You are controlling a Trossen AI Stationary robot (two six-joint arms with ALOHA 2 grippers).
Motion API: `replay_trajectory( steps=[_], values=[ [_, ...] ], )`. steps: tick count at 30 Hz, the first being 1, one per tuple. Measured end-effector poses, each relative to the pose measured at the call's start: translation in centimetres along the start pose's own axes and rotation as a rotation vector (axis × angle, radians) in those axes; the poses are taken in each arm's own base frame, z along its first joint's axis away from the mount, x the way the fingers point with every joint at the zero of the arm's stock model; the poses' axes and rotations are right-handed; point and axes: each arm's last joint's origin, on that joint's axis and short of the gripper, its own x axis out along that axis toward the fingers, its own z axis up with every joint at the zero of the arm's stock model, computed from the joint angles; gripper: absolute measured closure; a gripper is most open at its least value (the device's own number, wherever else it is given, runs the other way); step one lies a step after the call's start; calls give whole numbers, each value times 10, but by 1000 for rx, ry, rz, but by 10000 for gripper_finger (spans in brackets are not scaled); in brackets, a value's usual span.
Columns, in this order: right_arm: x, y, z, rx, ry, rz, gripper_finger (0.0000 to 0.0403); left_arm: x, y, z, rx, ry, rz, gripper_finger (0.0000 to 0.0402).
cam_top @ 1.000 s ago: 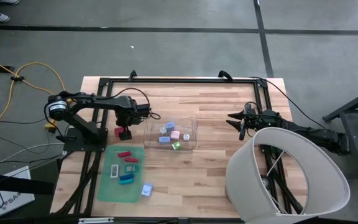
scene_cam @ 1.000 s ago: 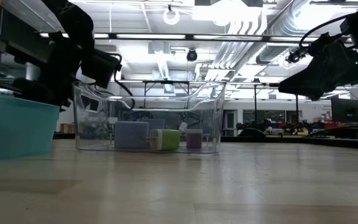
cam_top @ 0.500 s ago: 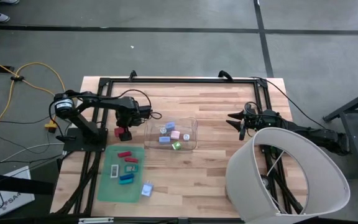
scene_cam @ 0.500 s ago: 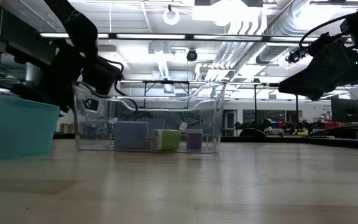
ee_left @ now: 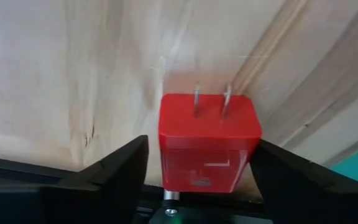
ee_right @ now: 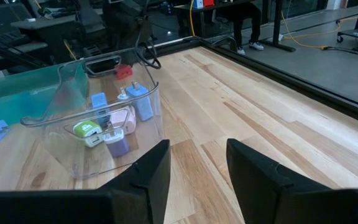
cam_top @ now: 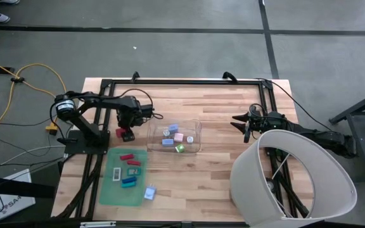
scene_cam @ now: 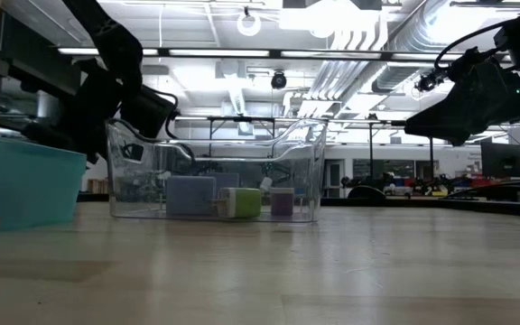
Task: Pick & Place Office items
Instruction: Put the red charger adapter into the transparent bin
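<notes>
On the front-left part of the pale wooden plank desk (cam_top: pixel 220 158) lies a green rectangular open tub. Off the tub's near right corner sits a small pale-blue blocky piece (cam_top: pixel 149 192). In the tub itself lie a flat teal-blue piece (cam_top: pixel 128 181), a white-framed green flat piece (cam_top: pixel 116 173), a small teal block with red marks (cam_top: pixel 134 170), a short red piece (cam_top: pixel 133 162) and a longer red bar (cam_top: pixel 127 156).

Just beyond the tub, at the desk's middle, stands a clear rectangular plastic bin (cam_top: pixel 196 127). Inside it rest a lime-green and white block (cam_top: pixel 180 148), a blue block (cam_top: pixel 167 142), a pink block (cam_top: pixel 178 137), a pale lilac piece (cam_top: pixel 189 139), a light blue block (cam_top: pixel 173 128) and a small whitish piece (cam_top: pixel 166 132).

Left of the bin, the left pincer (cam_top: pixel 127 135) points down, close above the desk. Its fingers (ee_left: pixel 107 171) are closing around a red blocky charger-like plug with two metal prongs (ee_left: pixel 208 140), the prongs pointing at the wood.

Across the desk, well to the right of the bin, the right pincer (cam_top: pixel 238 121) hangs above bare wood facing the bin, its fingers (ee_right: pixel 148 171) spread apart and holding nothing. A large white drum-shaped lampshade (cam_top: pixel 296 180) stands over the front-right corner.
</notes>
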Motion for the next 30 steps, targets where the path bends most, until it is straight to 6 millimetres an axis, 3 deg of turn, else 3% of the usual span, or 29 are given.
replay_trajectory(
  steps=[8,18,30],
  values=[
    [0,0,0,0,0,0,259,0,4,-1,-23,3,-7,200],
    [0,0,0,0,0,-1,259,-6,6,-1,-33,-18,-3,191],
    [0,0,0,0,0,0,259,-47,20,-14,-112,-174,42,189]
  ],
)
